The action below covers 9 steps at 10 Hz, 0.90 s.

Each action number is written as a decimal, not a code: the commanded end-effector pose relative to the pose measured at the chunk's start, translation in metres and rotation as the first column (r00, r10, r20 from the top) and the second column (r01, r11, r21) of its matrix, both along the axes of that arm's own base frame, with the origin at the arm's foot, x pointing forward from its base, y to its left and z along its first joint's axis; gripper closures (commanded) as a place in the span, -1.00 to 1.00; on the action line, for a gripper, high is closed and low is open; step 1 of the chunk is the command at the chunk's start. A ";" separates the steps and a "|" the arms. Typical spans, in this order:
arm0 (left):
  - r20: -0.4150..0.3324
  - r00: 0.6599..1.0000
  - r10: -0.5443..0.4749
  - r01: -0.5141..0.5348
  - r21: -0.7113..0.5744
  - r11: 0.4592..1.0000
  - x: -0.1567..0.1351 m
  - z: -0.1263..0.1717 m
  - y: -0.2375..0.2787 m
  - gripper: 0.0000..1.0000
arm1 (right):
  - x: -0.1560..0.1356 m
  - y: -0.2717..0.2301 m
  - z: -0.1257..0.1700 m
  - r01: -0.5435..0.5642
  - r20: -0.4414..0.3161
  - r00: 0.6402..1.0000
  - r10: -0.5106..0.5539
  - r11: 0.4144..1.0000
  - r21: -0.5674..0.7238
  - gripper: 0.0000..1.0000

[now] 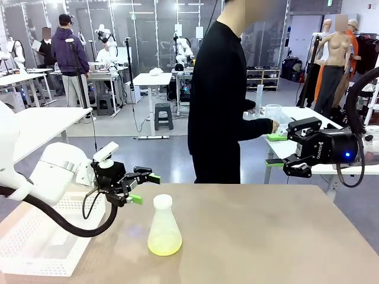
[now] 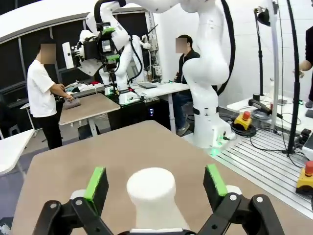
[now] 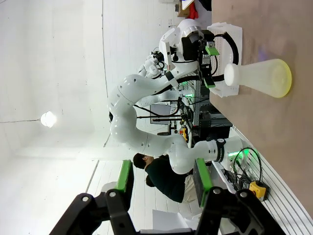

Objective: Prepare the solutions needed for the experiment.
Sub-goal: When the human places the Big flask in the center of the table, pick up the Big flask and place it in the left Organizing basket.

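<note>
A frosted plastic flask (image 1: pixel 163 228) stands upright on the brown table (image 1: pixel 266 236), low and left of centre in the front view, with a shallow layer of pale yellow solution (image 1: pixel 164 244) pooled in its wide base. Its narrow neck ends in a thick white cap below the frame's middle height.

The left gripper (image 1: pixel 144 186) hangs just to the left of that neck, at about cap height, jaws spread wide and holding nothing. In the left wrist view the neck (image 2: pixel 151 196) rises at bottom centre between the green pads (image 2: pixel 96 182), with clear air on both sides; no contact shows.

The right gripper (image 1: pixel 276 149) is raised at the right edge of the front view, well apart from the flask, also open and empty. Its wrist view shows the flask (image 3: pixel 261 78) at upper right, far beyond its own fingers (image 3: pixel 124 177).

With so little liquid inside, the flask looks light and bottom-weighted, likely steady while standing. The plastic wall probably gives a little under pressure and may be smooth enough to slip, so a hard squeeze seems unwise. The neck just under the flared cap appears the best hold: it is narrow enough for the jaws, and the cap should stop it sliding down. It has a cap on, so tilting would be unlikely to cause a spill.

A white perforated tray (image 1: pixel 35 242) sits at lower left. A person in black (image 1: pixel 222 100) stands beyond the table, turned toward another bench.
</note>
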<state>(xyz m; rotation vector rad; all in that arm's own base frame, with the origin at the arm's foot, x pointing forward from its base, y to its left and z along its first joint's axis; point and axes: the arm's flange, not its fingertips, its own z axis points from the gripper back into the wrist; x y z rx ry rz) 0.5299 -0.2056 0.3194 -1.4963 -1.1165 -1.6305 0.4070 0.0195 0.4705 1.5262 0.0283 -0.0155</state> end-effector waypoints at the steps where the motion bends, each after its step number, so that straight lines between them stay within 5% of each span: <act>1: -0.035 0.999 -0.024 0.025 0.038 0.999 0.018 -0.009 0.008 -1.00 | -0.001 0.000 0.000 -0.004 0.001 1.000 0.004 1.000 0.004 -0.26; 9: -0.148 0.979 -0.142 0.155 0.079 0.985 0.024 -0.042 -0.018 -1.00 | -0.001 0.000 0.000 -0.004 0.001 1.000 0.004 1.000 0.004 -0.26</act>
